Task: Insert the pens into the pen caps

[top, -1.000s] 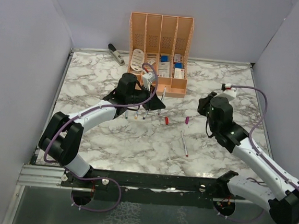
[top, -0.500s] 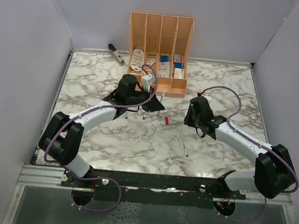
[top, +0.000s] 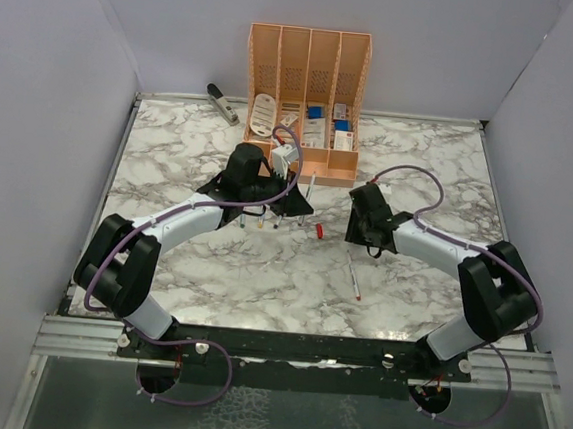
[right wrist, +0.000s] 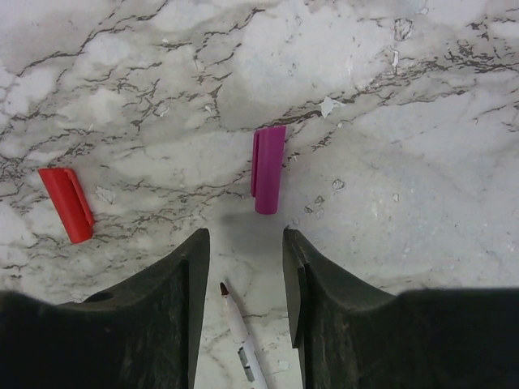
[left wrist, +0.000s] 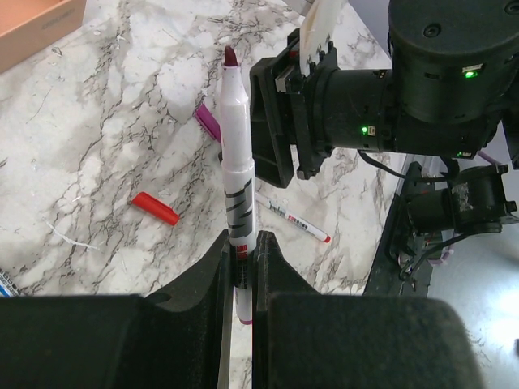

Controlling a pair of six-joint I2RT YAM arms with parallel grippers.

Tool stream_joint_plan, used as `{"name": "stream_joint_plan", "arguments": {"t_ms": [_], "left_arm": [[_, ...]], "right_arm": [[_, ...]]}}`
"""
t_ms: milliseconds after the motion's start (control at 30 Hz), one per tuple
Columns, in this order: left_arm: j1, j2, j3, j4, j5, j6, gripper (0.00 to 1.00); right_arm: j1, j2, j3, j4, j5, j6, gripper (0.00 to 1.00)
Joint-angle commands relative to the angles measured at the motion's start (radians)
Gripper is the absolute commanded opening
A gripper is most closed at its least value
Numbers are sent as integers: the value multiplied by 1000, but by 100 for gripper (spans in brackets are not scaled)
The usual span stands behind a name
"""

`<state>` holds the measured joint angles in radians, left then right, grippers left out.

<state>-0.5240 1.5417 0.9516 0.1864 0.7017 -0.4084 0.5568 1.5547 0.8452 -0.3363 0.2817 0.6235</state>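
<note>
Your right tool [right wrist: 243, 239] hangs spread and empty over the counter [right wrist: 422, 89]. The purple cap [right wrist: 268, 168] lies flat just beyond its tips, slightly right of centre, with its long axis pointing away from you. Your left tool [left wrist: 241, 259] pinches the pen [left wrist: 237, 162], tip up, close by.

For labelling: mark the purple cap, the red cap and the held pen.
purple cap [right wrist: 268, 168], right wrist view, mid-body.
red cap [right wrist: 66, 204], right wrist view, mid-body.
held pen [left wrist: 238, 158], left wrist view, barrel.

Marble-patterned tabletop [top: 211, 268] between plain pale-grey walls [top: 58, 74], orange slotted organiser [top: 309, 51] at the back edge.
</note>
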Motion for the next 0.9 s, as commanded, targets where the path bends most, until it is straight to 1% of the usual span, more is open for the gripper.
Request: {"name": "stream_joint_plan", "arguments": {"t_ms": [0, 167, 333, 500, 733, 867], "left_arm": [[2, 14, 17, -9, -4, 23, 0], [2, 21, 22, -7, 0, 25, 0], [2, 24, 26, -8, -2, 23, 0], [2, 28, 28, -6, -2, 22, 0], [2, 31, 30, -8, -6, 25, 0], [1, 36, 34, -4, -5, 22, 0]], "right_arm": [[-5, 41, 59, 23, 73, -10, 41], [-12, 81, 98, 5, 108, -12, 41], [-33, 110, 110, 1, 110, -12, 41], [-68, 132, 113, 5, 81, -15, 41], [-73, 137, 117, 43, 29, -56, 41], [-72, 163, 135, 37, 8, -71, 39]]}}
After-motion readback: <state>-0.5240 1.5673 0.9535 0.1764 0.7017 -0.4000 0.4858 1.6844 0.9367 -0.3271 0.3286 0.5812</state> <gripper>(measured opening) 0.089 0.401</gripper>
